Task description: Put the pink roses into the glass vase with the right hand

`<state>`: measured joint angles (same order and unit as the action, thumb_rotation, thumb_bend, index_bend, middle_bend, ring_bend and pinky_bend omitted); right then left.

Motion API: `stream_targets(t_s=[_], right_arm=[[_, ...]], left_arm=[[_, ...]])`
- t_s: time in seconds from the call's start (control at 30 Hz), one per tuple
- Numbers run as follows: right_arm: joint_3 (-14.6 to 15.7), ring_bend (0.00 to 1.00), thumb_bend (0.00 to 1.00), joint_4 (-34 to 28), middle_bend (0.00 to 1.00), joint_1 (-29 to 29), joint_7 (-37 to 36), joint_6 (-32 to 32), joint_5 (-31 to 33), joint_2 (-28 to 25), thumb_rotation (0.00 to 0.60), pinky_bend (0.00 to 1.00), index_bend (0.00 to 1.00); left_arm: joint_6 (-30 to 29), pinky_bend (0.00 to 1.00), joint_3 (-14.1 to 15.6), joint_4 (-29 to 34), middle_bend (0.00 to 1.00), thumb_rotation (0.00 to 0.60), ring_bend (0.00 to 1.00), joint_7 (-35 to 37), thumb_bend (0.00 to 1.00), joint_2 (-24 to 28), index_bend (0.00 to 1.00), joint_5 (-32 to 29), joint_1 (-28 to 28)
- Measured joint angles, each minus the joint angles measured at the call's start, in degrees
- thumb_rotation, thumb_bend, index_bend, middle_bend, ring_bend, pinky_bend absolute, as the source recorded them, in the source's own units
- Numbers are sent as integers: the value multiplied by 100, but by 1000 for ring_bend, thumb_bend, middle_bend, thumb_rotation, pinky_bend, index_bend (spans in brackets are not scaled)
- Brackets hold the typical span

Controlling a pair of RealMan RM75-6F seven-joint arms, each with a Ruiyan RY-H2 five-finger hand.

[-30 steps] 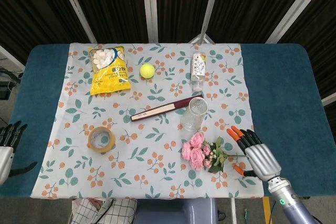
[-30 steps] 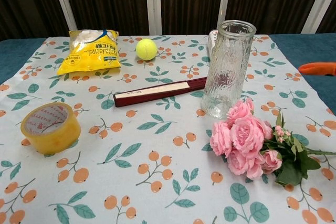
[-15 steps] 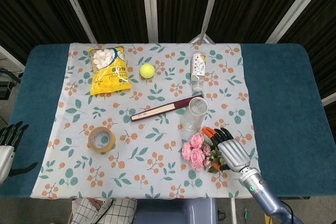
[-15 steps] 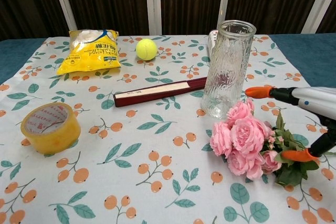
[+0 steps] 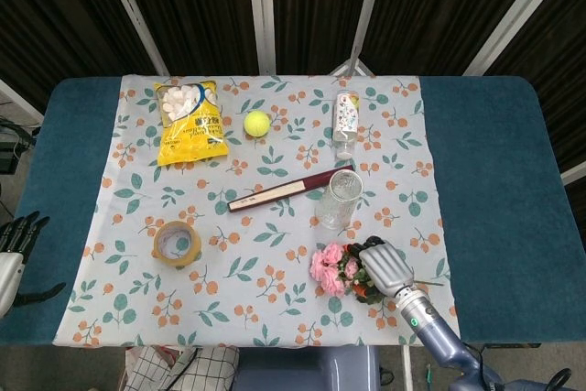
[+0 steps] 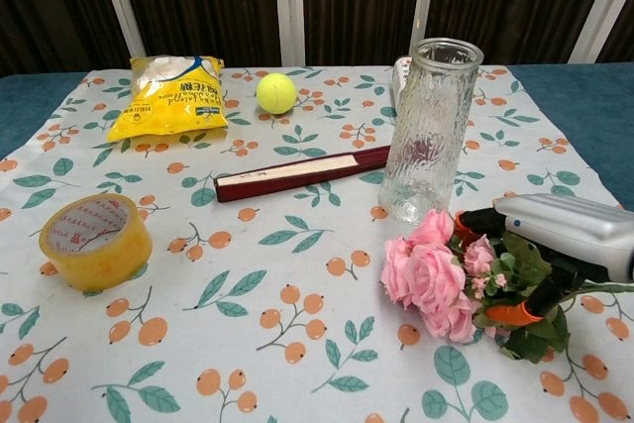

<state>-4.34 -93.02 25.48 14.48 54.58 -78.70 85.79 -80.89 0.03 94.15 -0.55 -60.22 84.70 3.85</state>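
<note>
The bunch of pink roses (image 5: pixel 331 267) (image 6: pixel 428 274) lies on the flowered cloth just in front of the glass vase (image 5: pixel 339 199) (image 6: pixel 426 131), which stands upright and empty. My right hand (image 5: pixel 385 267) (image 6: pixel 540 250) has its fingers closed around the green stems and leaves right behind the blooms, with orange fingertips (image 6: pixel 513 313) showing under the leaves. The roses rest on or just above the cloth; I cannot tell which. My left hand (image 5: pixel 13 246) hangs at the far left edge beside the table, fingers apart, holding nothing.
A roll of yellow tape (image 5: pixel 177 243) (image 6: pixel 95 241) sits front left. A dark folded fan (image 5: pixel 279 191) (image 6: pixel 302 171) lies left of the vase. A yellow snack bag (image 5: pixel 189 121), a tennis ball (image 5: pixel 257 122) and a small bottle (image 5: pixel 346 119) lie further back.
My right hand moved left from the cloth's right edge onto the rose stems and closed on them. The bunch has shifted slightly left.
</note>
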Motion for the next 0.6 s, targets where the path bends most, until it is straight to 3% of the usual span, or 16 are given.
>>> stream_targets(t_s=[0.27, 0.6], right_arm=[[25, 507, 399, -46, 507, -12, -210, 305, -295, -58, 600, 395, 481], [-224, 507, 399, -715, 507, -127, -809, 995, -584, -805, 600, 397, 481]], left_arm=[[17, 0, 13, 17, 0, 600, 0, 42, 0, 20, 0, -12, 1], [36, 0, 15, 56, 0, 600, 0, 71, 0, 29, 0, -41, 5]])
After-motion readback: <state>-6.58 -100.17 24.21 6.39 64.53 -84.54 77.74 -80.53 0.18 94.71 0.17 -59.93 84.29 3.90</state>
